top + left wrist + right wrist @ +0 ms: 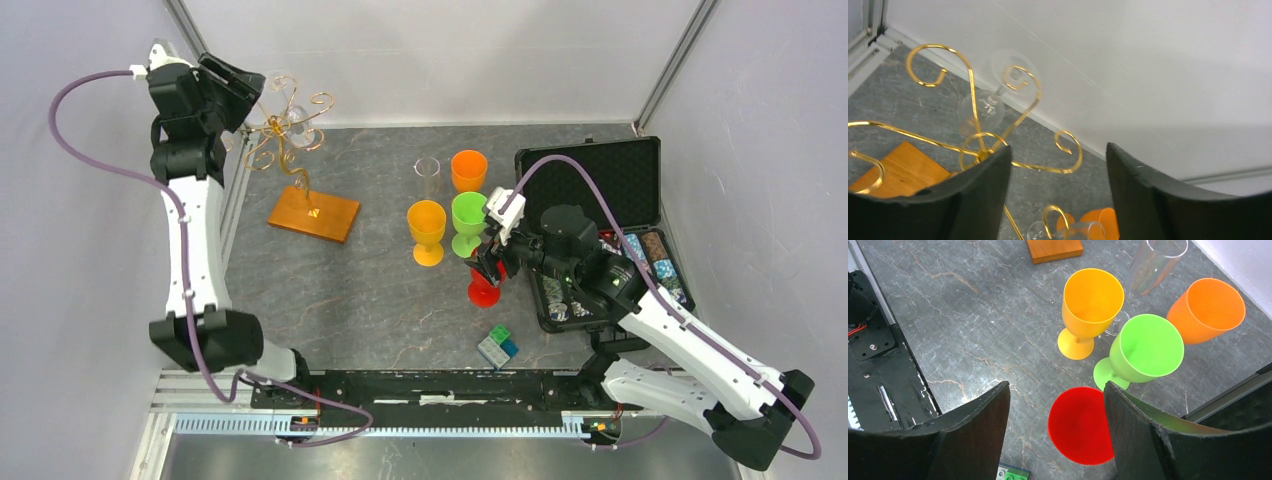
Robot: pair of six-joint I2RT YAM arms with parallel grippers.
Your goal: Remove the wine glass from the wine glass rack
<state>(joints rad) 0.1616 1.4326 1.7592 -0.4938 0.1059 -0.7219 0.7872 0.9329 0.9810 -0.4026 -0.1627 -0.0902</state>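
The wine glass rack [290, 128] is a gold wire stand with curled arms on a flat orange base [313, 213] at the back left. A clear wine glass [284, 97] hangs upside down from one of its arms. In the left wrist view that glass [980, 107] hangs by its foot beyond the rack's hub [979, 150]. My left gripper [248, 88] is open and empty, held high beside the rack, apart from the glass; it also shows in its wrist view [1058, 167]. My right gripper [490, 265] is open above a red glass [1080, 425].
On the table stand a yellow-orange goblet [427, 228], a green goblet [468, 220], an orange cup [468, 170] and a clear glass [427, 175]. An open black case [590, 170] with poker chips lies at the right. Toy bricks [497, 346] lie near the front.
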